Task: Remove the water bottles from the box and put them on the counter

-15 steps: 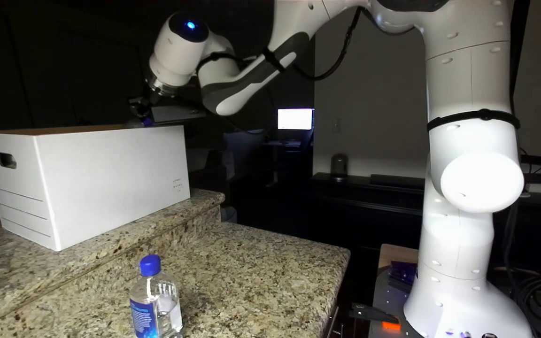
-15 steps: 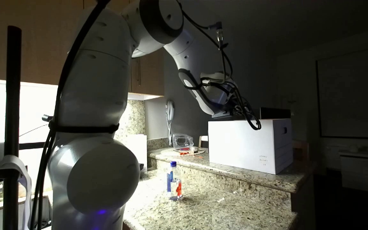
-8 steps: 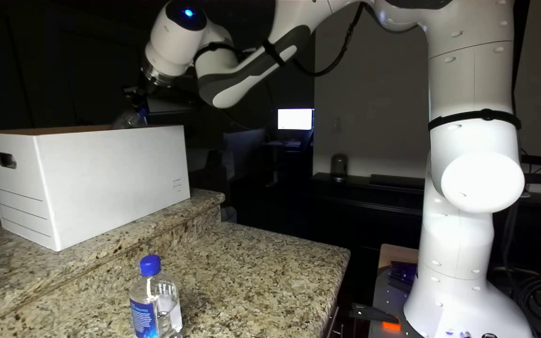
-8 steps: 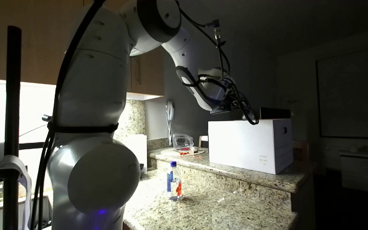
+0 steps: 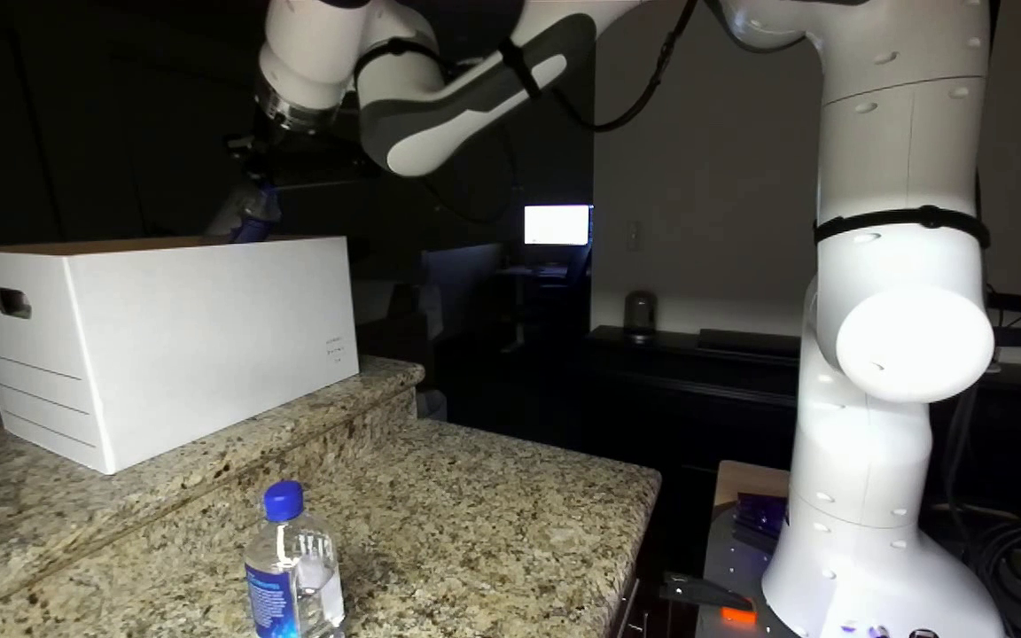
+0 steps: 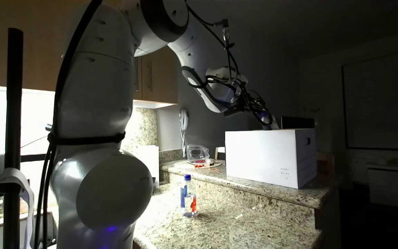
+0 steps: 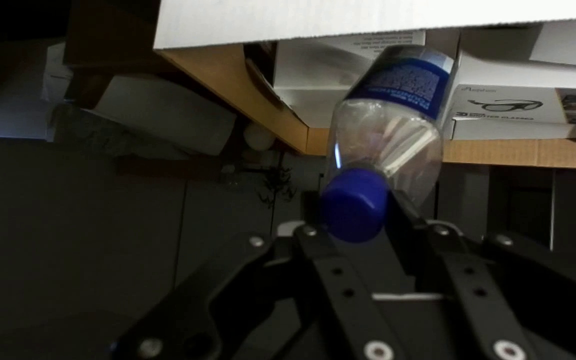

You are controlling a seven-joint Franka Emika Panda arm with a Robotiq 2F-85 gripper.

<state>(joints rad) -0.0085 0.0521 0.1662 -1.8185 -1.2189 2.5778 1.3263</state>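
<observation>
White, rounded arm (image 5: 900, 168) with a black hand (image 7: 355, 210)
Dark grey panels (image 5: 426, 115) edge the smooth shells (image 5: 861, 470), black straps (image 5: 929, 215) wrap them (one sits snug as a belt), black cables (image 5: 658, 75) loop alongside, a blue light (image 6: 111, 228) glows low down, and the hand's slim links (image 7: 355, 306) carry silvery screw heads (image 7: 440, 230).

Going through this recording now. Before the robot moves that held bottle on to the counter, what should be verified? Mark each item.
1. Tool on the bottle: ok; it is closed at the blue cap of the held bottle.
2. Grip firm: cannot tell from stills.
3. Bottle clear of the box: not ok; in both exterior views a wall hides its lower end.
4. Bottle base free of the cartons inside: cannot tell; contact is not shown.
5. Bottle vertical for placing: not ok; it is tilted.
6. Standing bottle stable: looks ok; it is upright on the lower counter.
</observation>
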